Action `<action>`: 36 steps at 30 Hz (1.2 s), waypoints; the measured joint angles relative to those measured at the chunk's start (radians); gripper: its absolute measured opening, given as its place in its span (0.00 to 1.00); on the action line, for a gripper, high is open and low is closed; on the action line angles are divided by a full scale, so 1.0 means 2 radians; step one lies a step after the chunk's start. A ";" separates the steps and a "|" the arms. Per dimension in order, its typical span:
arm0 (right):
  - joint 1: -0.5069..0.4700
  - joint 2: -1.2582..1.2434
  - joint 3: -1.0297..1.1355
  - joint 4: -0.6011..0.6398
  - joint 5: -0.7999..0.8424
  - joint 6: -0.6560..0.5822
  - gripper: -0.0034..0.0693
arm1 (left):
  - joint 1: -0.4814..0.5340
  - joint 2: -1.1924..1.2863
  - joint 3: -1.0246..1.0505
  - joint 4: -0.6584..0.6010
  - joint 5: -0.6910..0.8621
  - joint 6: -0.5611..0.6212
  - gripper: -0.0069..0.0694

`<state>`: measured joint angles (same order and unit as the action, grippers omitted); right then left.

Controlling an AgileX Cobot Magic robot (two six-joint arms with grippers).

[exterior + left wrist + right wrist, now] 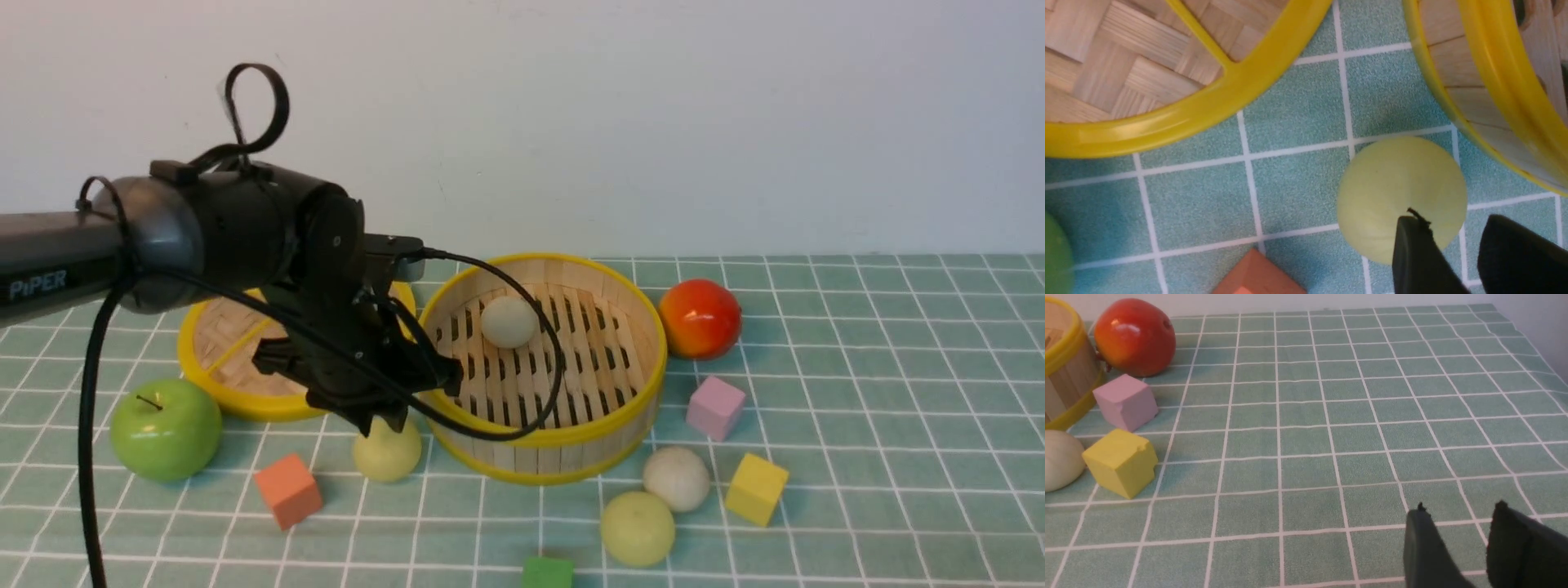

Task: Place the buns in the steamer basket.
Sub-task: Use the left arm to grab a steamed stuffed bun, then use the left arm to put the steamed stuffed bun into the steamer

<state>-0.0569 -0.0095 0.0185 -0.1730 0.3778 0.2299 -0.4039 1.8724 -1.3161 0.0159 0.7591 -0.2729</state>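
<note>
— Where's the left claw (380, 421)?
— Just over a yellow-green bun (389, 454) beside the steamer basket (563, 447); jaws partly open, gripping nothing.
— And the basket?
— One off-white bun (509, 321) inside; a second off-white bun (676, 478) and another yellow-green one (638, 528) lie outside, in front; the right claw (1459, 512) stands open, empty.

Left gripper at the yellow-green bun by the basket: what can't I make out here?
- Front view: the left gripper overlaps the top of the yellow-green bun; touching or hovering, cannot tell.
- Left wrist view: one of the fingers covers part of that bun; the frame edge cuts both fingers off.
- Front view: the green cube is cut by the bottom edge; the right gripper is out of frame.
</note>
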 joint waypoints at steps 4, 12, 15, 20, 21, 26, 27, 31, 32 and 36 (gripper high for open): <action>0.000 0.000 0.000 0.000 0.000 0.000 0.38 | 0.000 0.012 0.000 -0.002 -0.001 -0.001 0.38; 0.000 0.000 0.000 0.000 0.000 0.000 0.38 | 0.000 0.030 0.000 0.005 -0.006 -0.001 0.40; 0.000 0.000 0.000 0.000 0.000 0.000 0.38 | 0.000 0.035 0.000 0.005 -0.016 -0.001 0.40; 0.000 0.000 0.000 0.000 0.000 0.000 0.38 | 0.000 0.038 0.000 0.006 -0.024 -0.001 0.37; 0.000 0.000 0.000 0.000 0.000 0.000 0.38 | 0.000 0.038 0.000 0.007 -0.024 -0.001 0.35; 0.000 0.000 0.000 0.000 0.000 0.000 0.38 | 0.000 0.038 -0.008 0.008 -0.012 0.000 0.16; 0.000 0.000 0.000 0.000 0.000 0.000 0.38 | 0.000 0.038 -0.011 0.008 -0.007 0.000 0.12; 0.000 0.000 0.000 0.000 0.000 0.000 0.38 | 0.000 0.031 -0.029 0.008 0.014 0.000 0.07; 0.000 0.000 0.000 0.000 0.000 0.000 0.38 | 0.000 0.030 -0.029 0.009 0.015 0.000 0.07; 0.000 0.000 0.000 0.000 0.000 0.000 0.38 | 0.000 0.006 -0.057 0.013 0.042 0.000 0.07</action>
<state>-0.0569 -0.0095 0.0185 -0.1730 0.3778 0.2299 -0.4039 1.8838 -1.4294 0.0418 0.8424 -0.2725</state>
